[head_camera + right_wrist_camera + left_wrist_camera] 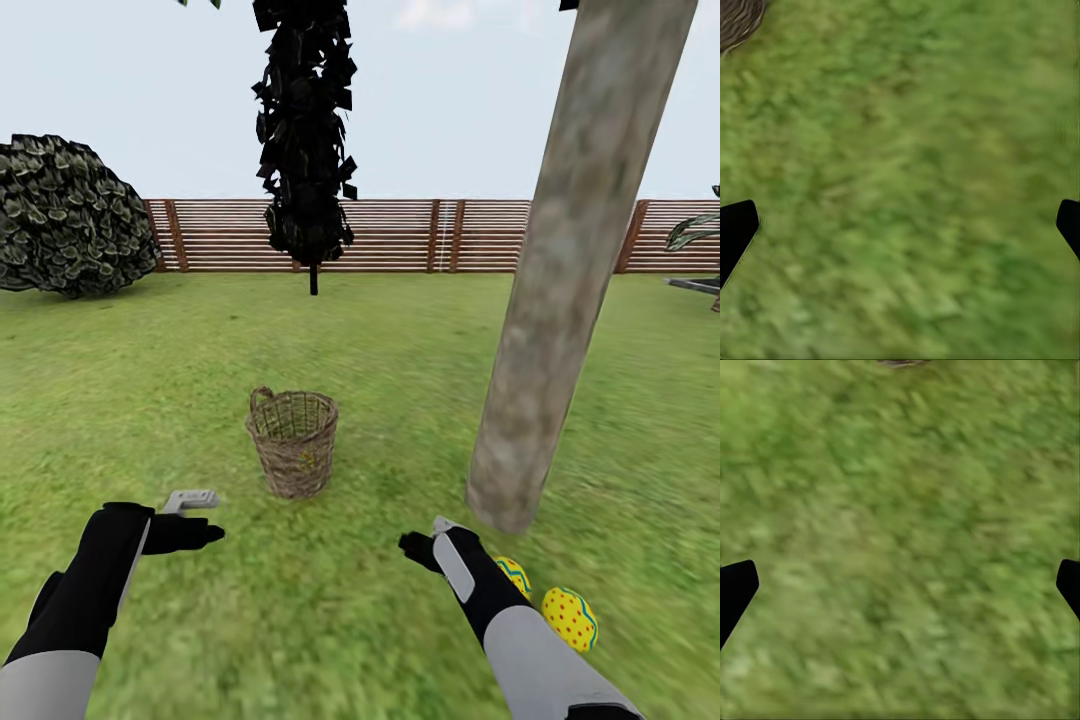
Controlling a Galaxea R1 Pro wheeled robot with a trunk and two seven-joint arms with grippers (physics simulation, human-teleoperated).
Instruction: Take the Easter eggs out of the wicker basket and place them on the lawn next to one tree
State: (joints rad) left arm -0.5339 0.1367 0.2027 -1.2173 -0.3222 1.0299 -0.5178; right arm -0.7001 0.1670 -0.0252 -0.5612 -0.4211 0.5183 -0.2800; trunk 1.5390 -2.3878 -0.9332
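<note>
Left gripper [205, 535] spread and empty over the lawn [350, 610], basket [293, 441] upright mid-lawn with something yellow inside, right gripper [418, 548] spread, two eggs [570, 618] near the tree [560, 290].

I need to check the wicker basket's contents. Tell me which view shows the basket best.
The head view: the whole wicker basket stands upright on the lawn, something yellow visible through its weave. The right wrist view catches just a brown woven edge; the left wrist view has a dark sliver at its border, too little to identify.
</note>
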